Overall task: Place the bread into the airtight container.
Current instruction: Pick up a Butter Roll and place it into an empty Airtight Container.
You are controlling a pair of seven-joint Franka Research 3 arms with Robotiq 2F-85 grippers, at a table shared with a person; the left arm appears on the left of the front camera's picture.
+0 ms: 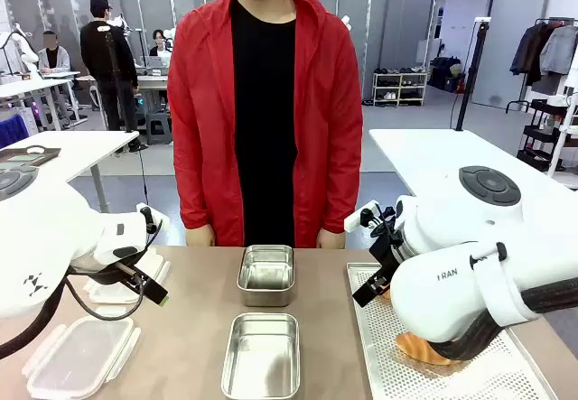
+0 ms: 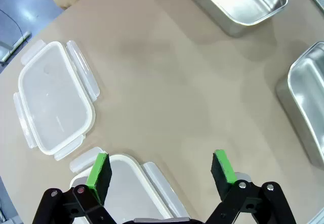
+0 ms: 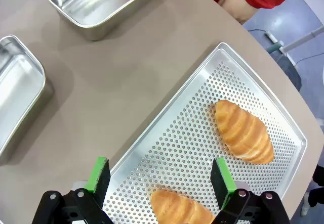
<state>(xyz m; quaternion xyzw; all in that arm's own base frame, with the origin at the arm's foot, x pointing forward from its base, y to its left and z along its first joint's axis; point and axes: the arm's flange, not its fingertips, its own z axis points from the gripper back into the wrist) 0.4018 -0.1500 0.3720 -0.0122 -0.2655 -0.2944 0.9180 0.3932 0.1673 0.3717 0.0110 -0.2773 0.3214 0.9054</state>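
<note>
Right fingers (image 3: 99, 173) stand wide and empty above the perforated tray (image 3: 167, 133) on the desk (image 3: 116, 82), over the nearer bread roll (image 3: 177, 209); a second roll (image 3: 244, 131) lies beyond. Left fingers (image 2: 100, 169) are wide and empty over the plastic lids (image 2: 53, 102). Advised: straddle the roll's narrow width, close gently, and carry it to a steel container (image 1: 261, 355).

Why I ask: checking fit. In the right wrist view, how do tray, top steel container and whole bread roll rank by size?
1. tray
2. top steel container, partly cut off at the picture's edge
3. whole bread roll
</note>
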